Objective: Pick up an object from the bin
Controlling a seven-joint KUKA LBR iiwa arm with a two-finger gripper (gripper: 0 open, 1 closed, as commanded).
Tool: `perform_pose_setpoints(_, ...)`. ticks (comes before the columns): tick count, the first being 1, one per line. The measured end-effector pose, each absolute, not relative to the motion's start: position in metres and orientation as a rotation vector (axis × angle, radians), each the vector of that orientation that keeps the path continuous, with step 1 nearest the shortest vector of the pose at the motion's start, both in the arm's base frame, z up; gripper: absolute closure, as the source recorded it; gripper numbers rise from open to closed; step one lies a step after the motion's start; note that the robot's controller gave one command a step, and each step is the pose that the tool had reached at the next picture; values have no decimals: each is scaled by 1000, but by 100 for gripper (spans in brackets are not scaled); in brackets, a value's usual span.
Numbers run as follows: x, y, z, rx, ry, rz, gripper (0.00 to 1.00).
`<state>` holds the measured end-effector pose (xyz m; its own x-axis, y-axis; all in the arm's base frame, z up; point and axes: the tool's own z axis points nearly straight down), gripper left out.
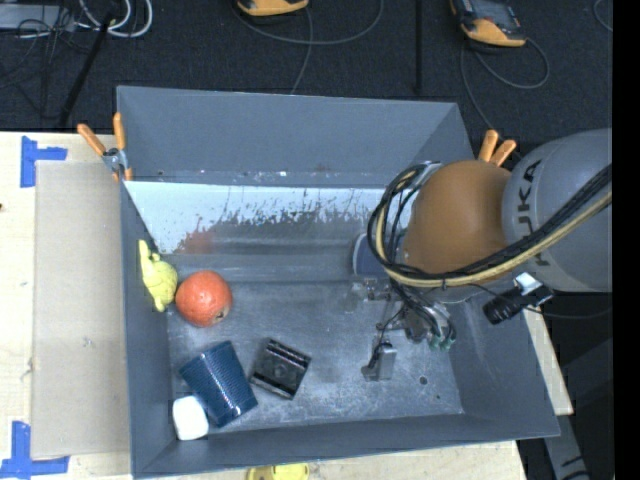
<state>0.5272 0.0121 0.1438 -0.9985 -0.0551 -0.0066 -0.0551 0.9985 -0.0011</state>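
My gripper [380, 360] hangs low over the bare floor in the right part of the bin, under the arm's orange cover. One grey fingertip shows near the floor, with nothing visible in it. The nearest loose thing is a small black box-like clip [279, 368], lying to the gripper's left. Further left lies a dark blue ribbed cup [219, 383] on its side, with a white block [190, 417] at its lower end.
An orange ball [204, 298] and a yellow soft toy [157, 276] rest against the bin's left wall. The arm and its cables cover the bin's right side.
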Motion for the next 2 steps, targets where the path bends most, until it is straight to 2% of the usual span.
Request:
perform_pose_setpoints(1, 510, 36, 84, -282, 3125, 0, 0)
perform_pose_setpoints(2, 529, 85, 64, -266, 3136, -1, 0)
